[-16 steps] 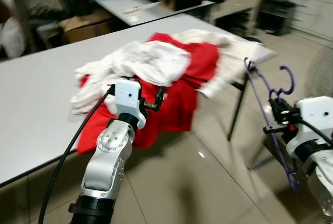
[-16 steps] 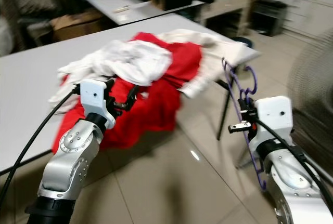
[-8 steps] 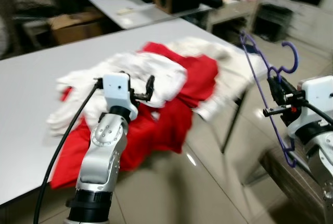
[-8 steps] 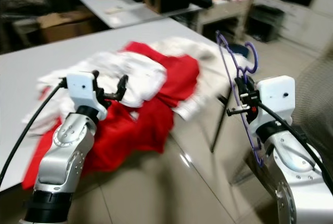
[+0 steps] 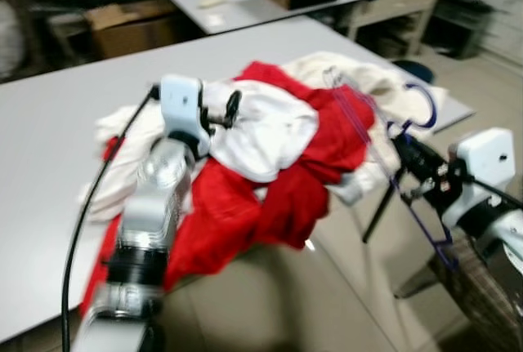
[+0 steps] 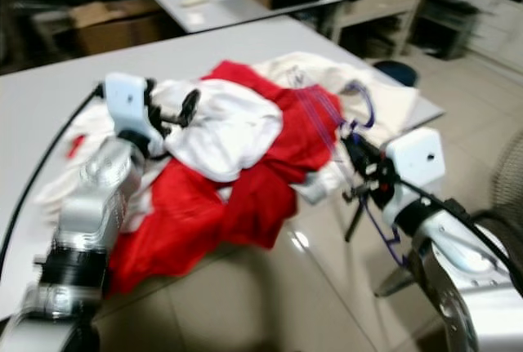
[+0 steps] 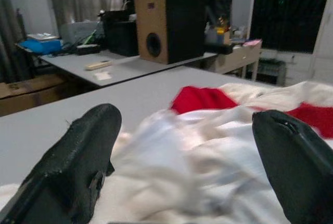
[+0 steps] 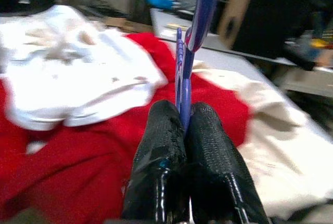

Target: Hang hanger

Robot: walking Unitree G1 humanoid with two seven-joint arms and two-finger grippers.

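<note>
A thin purple hanger (image 5: 413, 205) is pinched in my right gripper (image 5: 411, 158), which is shut on its wire. In the right wrist view the hanger (image 8: 201, 11) rises from between the closed fingers (image 8: 162, 146). It leans over the table corner, its hook (image 5: 423, 105) just above the clothes. A heap of red cloth (image 5: 270, 197), white cloth (image 5: 265, 127) and cream cloth (image 5: 364, 74) lies on the grey table (image 5: 57, 131). My left gripper (image 5: 219, 112) hovers open above the white cloth, fingers (image 7: 78, 156) wide apart.
Behind stands a second table (image 5: 237, 9) with a brown speaker (image 7: 171, 18), and a cardboard box (image 5: 131, 21) sits beside it. Black table legs (image 5: 377, 205) reach the tiled floor (image 5: 327, 303). A woven object (image 5: 482, 295) is low at the right.
The camera has shifted. My left gripper has reached further over the white cloth. My right gripper has carried the hanger in over the table corner and tilted it toward the clothes.
</note>
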